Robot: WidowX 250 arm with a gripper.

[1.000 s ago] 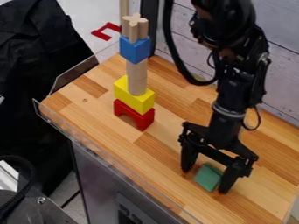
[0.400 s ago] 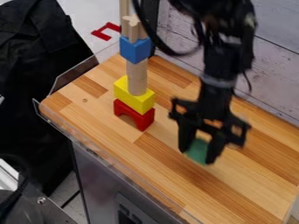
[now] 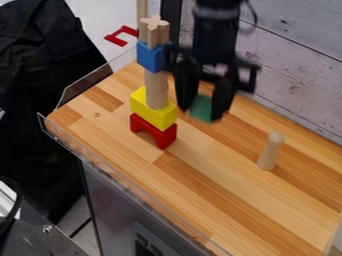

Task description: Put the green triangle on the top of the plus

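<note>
My gripper [image 3: 202, 111] hangs in the upper middle of the camera view, just right of the block tower, shut on the green triangle [image 3: 201, 108] held between its fingertips. The wooden plus [image 3: 153, 31] stands on top of the tower at the upper left, resting on a blue block [image 3: 151, 57]. Under that come a round wooden column [image 3: 157, 89], a yellow block [image 3: 153, 108] and a red arch [image 3: 153, 131]. The triangle is lower in the view than the plus and apart from the tower.
A small wooden peg [image 3: 270, 151] stands upright on the wooden tabletop [image 3: 220, 200], right of centre. A red piece [image 3: 121, 36] lies beyond the table's far left edge. A low transparent guard [image 3: 83, 85] edges the left side, and a pale plank wall rises behind.
My gripper closed on the green triangle, lifted it off the table and moved up and left in the view towards the tower. The wooden peg came into sight behind it.
</note>
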